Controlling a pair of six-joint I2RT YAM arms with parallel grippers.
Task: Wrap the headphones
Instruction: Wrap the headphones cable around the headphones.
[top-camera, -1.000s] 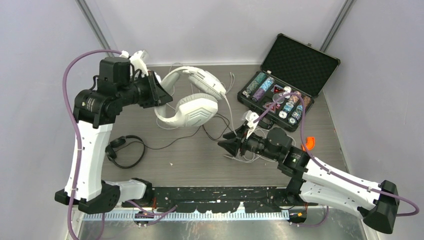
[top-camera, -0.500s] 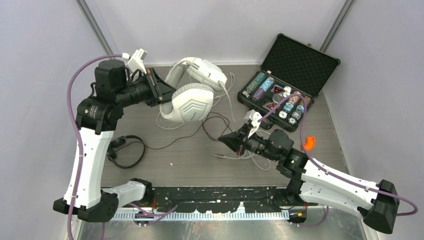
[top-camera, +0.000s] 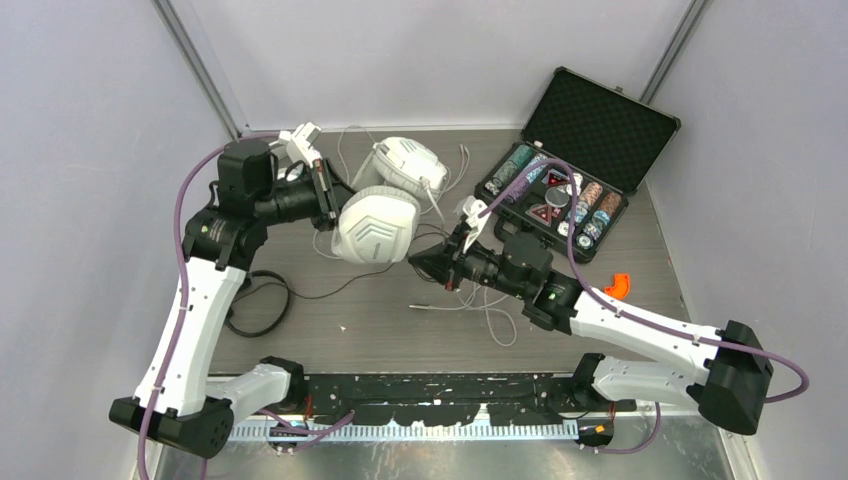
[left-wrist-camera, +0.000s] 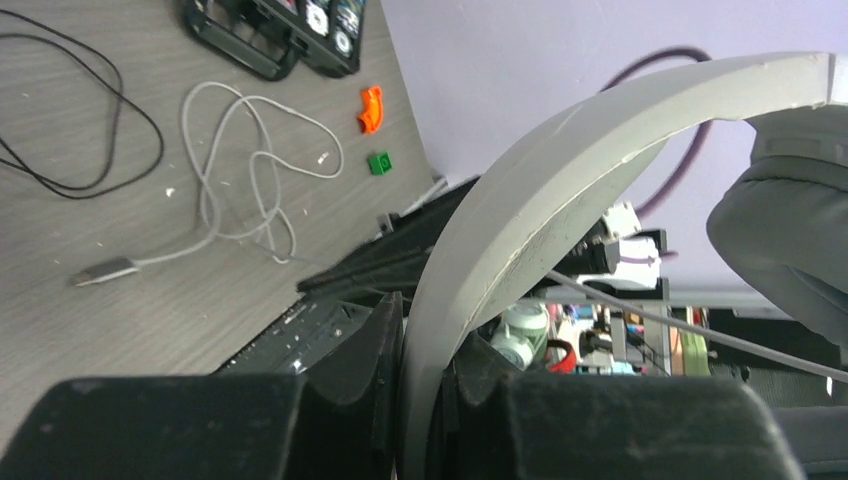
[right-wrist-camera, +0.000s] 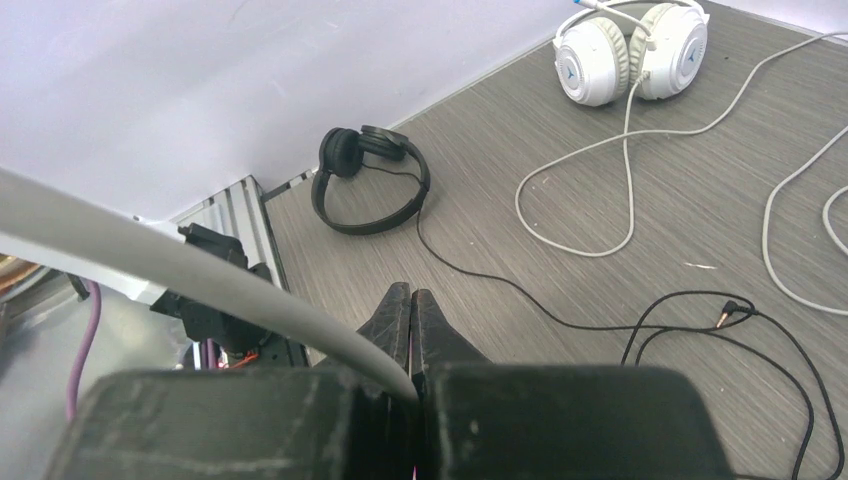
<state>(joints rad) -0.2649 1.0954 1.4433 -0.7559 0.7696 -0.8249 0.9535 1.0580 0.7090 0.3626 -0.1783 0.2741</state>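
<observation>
Three headsets are in sight, two white and one black. The first white headset (top-camera: 375, 225) is held up above the table (top-camera: 380, 335) at far left-centre, its headband (left-wrist-camera: 560, 190) pinched between the fingers of the left gripper (top-camera: 326, 195), whose jaws grasp the band. The second white headset (right-wrist-camera: 630, 40) lies toward the far edge with its cups side by side. The black headset (right-wrist-camera: 365, 180) lies flat near the left side, its black cable (right-wrist-camera: 560, 300) trailing right. There is one open case (top-camera: 600, 125) of poker chips (top-camera: 565, 200) at far right, plus one orange piece (left-wrist-camera: 371, 108) and one green block (left-wrist-camera: 378, 162). The left arm rises from its near-left base to a high elbow, its forearm pointing right. The right arm stretches low from the near-right base, and the right gripper (top-camera: 415, 262) points left at the table's centre. Its jaws are clenched, and a gripped white cable (right-wrist-camera: 200, 265) runs into their seam, which only the right wrist view shows. The left wrist view alone shows the green block and the pinch on the band. It also shows a looped white cable (left-wrist-camera: 240, 170) with its plug on the table. The top view hides most of the second white headset behind the left arm.
</observation>
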